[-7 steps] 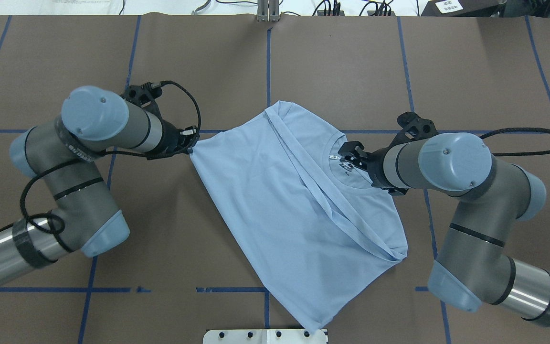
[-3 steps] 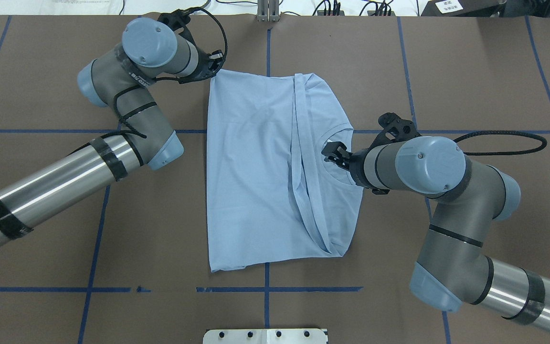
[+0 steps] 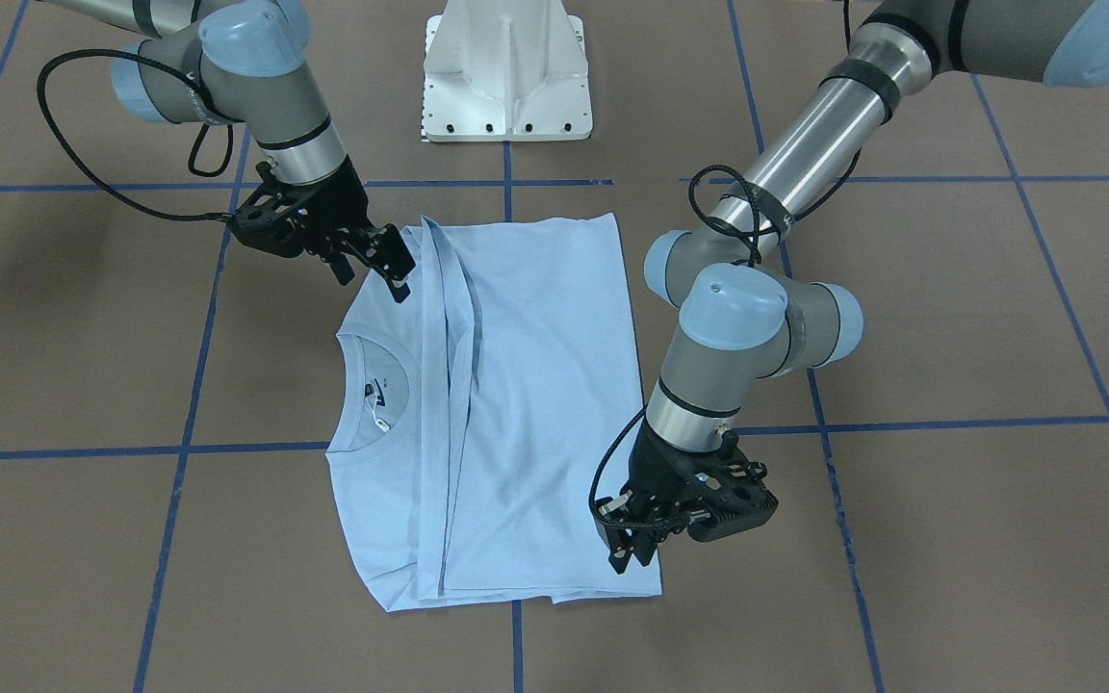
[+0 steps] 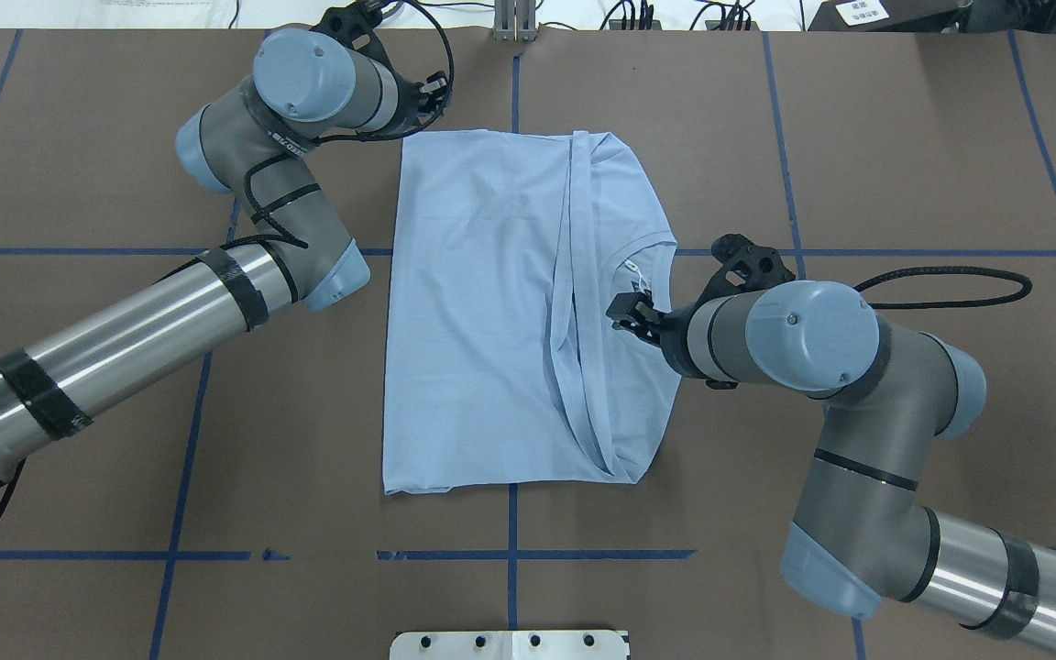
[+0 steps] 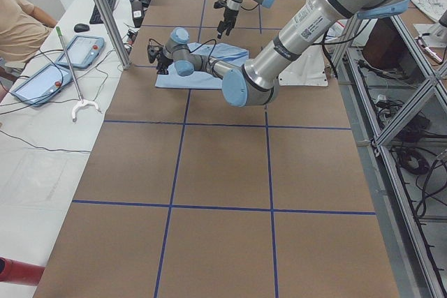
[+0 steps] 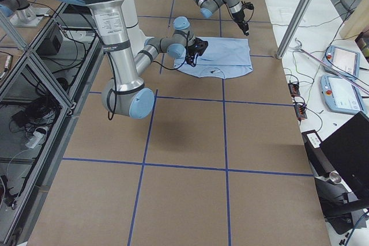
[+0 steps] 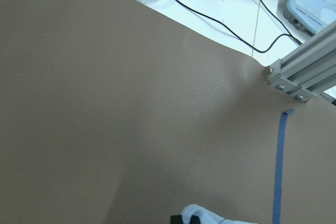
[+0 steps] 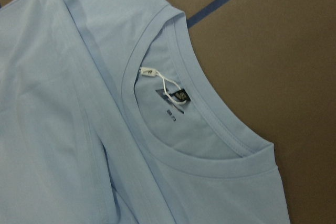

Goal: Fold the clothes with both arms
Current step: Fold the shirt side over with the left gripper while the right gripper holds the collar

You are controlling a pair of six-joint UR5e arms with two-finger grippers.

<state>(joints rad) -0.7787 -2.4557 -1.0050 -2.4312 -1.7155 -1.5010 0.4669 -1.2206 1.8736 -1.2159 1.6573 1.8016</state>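
T-shirt (image 4: 482, 321) lies flat mid-table, collar (image 8: 218, 106) to the right. Left gripper (image 3: 633, 556) sits at the far-left hem corner; we can't tell its jaw gap or whether cloth is pinched, and if it is, a lift drags that corner. Right gripper (image 4: 629, 312) hangs open, empty, by the collar and could snag the folded sleeve strip (image 4: 574, 275).

Folded light blue T-shirt (image 8: 63, 129), ribbed collar (image 8: 210, 124) and white tag (image 8: 149, 72), on brown table (image 8: 294, 51).
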